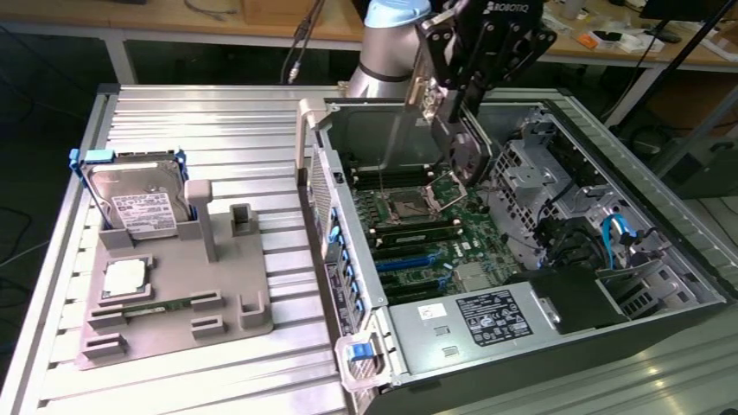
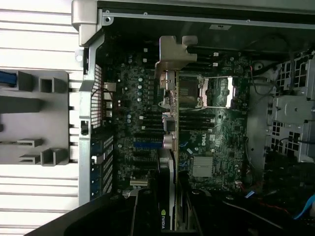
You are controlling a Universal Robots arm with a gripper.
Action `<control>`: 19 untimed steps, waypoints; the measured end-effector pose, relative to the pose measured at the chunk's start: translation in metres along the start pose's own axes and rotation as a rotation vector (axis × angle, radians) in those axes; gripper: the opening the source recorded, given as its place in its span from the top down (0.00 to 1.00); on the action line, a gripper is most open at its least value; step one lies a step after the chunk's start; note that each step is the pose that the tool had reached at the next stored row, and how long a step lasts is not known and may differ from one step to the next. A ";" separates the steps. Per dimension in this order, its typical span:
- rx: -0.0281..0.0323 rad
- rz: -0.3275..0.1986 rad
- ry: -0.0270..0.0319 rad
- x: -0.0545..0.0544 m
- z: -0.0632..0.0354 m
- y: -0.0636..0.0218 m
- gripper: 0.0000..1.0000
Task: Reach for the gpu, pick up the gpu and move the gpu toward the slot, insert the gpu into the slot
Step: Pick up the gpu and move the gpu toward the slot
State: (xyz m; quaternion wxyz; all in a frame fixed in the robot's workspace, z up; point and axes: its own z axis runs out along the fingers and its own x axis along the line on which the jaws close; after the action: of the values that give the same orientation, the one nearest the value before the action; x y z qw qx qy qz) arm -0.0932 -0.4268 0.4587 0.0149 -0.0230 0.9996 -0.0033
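My gripper (image 1: 452, 97) is shut on the gpu (image 1: 465, 154), which hangs edge-down over the open computer case. In the wrist view the gpu (image 2: 170, 142) shows edge-on, its silver bracket (image 2: 174, 54) at the far end and an NVIDIA label near my dark fingers (image 2: 147, 216). The card floats above the green motherboard (image 1: 461, 220), roughly over the CPU socket (image 1: 413, 205) and apart from the board. The blue slot (image 1: 406, 257) lies lower on the board toward the case's front; in the wrist view the slot (image 2: 147, 145) sits just beside the card's edge.
A grey fixture (image 1: 173, 303) on the exterior view's left carries a silver hard drive (image 1: 138, 206) and a square CPU chip (image 1: 124, 277). The case's side wall (image 1: 328, 216) stands between fixture and motherboard. A power supply (image 1: 485, 316) and drive cage (image 1: 542, 164) crowd the case.
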 end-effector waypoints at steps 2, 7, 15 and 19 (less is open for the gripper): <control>-0.0001 0.000 0.0009 -0.007 -0.0005 -0.0004 0.73; -0.0002 0.000 0.0035 -0.030 -0.0023 -0.0015 0.73; -0.0004 0.000 0.0065 -0.060 -0.0045 -0.0029 0.73; 0.0008 0.000 0.0070 -0.065 -0.0046 -0.0028 0.73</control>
State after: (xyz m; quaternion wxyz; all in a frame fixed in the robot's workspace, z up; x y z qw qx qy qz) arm -0.0287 -0.4266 0.4653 0.0114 -0.0230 0.9997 -0.0037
